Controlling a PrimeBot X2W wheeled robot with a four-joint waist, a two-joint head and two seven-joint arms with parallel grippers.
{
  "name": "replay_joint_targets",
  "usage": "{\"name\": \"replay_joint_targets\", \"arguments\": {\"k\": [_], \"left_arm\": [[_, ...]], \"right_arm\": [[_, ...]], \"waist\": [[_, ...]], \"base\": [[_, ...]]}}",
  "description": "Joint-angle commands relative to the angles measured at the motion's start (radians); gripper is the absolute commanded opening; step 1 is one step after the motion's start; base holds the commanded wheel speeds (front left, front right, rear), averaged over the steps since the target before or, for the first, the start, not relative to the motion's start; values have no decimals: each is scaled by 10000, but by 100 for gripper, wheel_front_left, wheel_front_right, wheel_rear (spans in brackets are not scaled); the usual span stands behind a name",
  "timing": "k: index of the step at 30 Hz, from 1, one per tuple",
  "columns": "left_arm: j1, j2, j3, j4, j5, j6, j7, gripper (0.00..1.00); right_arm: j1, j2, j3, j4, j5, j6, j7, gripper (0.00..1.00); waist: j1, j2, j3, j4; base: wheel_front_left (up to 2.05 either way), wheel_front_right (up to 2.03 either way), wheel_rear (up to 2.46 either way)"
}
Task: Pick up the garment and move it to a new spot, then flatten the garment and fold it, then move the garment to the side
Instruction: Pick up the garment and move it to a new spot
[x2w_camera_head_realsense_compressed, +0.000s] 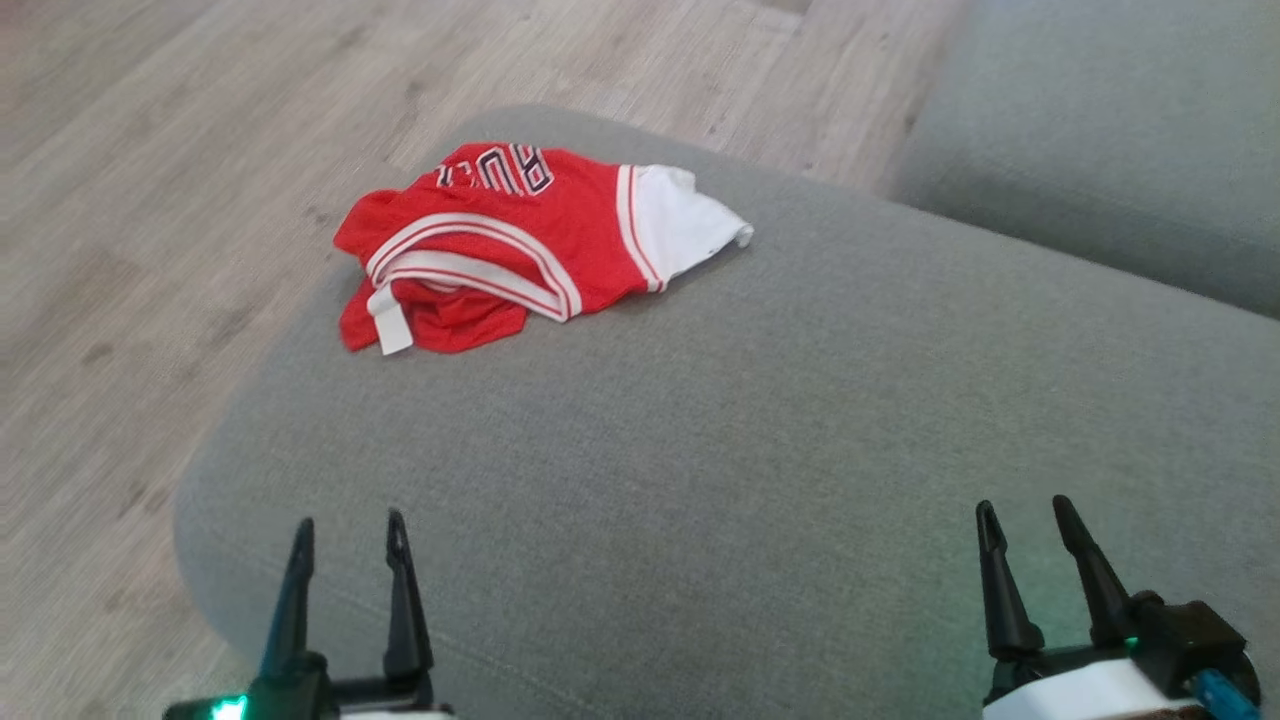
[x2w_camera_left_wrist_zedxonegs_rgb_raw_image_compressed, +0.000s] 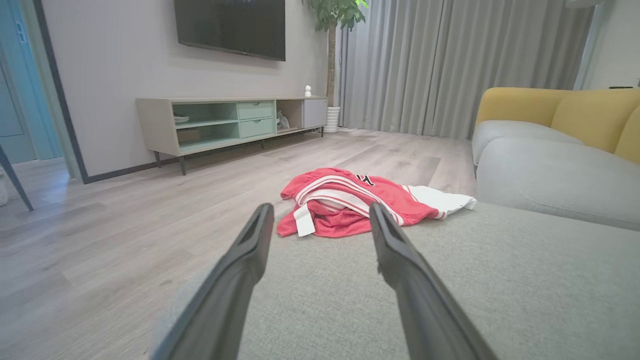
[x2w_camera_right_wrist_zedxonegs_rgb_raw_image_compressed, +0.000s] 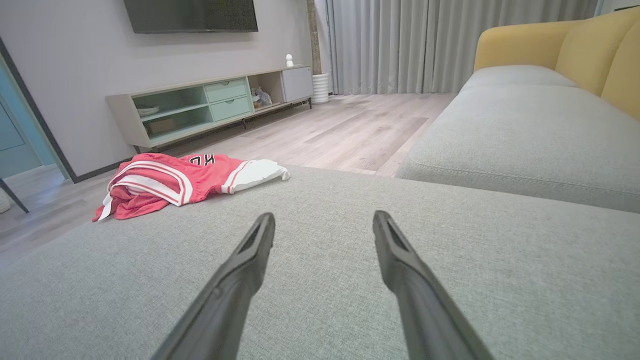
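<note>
1. Nearest: left gripper (x2w_camera_head_realsense_compressed: 350, 520) spread as wide as it goes, nothing between the fingers, poised low over the grey cushion (x2w_camera_head_realsense_compressed: 700, 430).
2. Off to its right: right gripper (x2w_camera_head_realsense_compressed: 1022, 503), likewise fully parted and empty, over the same cushion.
3. Under both: tight woven grey upholstery, matte, soft-looking, rounded at the edges; likely to give a little under a downward press.
4. Straight ahead of the left gripper, framed between its fingers in the left wrist view: the garment (x2w_camera_head_realsense_compressed: 500, 240), a red jersey resting on the cushion's far left corner, close to the edge.
5. From the right gripper: ahead but well off to the left, so clearly nearer the left arm.
6. Long axis: crosswise to the left gripper's reach, bunched red end to the left, white end (x2w_camera_head_realsense_compressed: 685, 222) trailing right.
7. Material and shape: thin, limp cloth, rumpled and doubled over itself; white striped trim looping across the top, dark lettering near the far edge, a white tab hanging at the near left.
8. Probably best met by a forward reach with a pinch on a raised fold.
9. Beyond: pale wood-plank floor (x2w_camera_head_realsense_compressed: 120, 200), hard and smooth.
</note>
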Motion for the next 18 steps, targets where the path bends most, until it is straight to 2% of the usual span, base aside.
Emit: {"name": "replay_joint_targets", "arguments": {"k": [1,6,7,11,18], "left_arm": [[-719,-30,437,-471,-83,103,-51,100],[-1735,-30,540,-603,-102,9,-51,100],[-2532,-30,691,-671,-9,-109,-51,100],[-4334,10,1096,-486,-2,-546,-51,100],[-7888,237,1163,2000,-176,-1553,-51,100]], "right_arm": [[-428,-369,190,-287,-108,-7,-110,100],[-476,-850,19,-537,-268,-7,-110,100],[-569,-1180,-30,-716,-371,-7,-110,100],[-911,-2094,-46,-1070,-485,-7,-110,100],[-1292,-3625,-592,-1784,-508,-7,-110,100]], "waist": [[-1,0,450,229],[-1,0,1294,323],[-1,0,1902,236],[-1,0,3182,-39],[-1,0,4904,-288]], "base": [[0,0,0],[0,0,0],[0,0,0],[0,0,0],[0,0,0]]}}
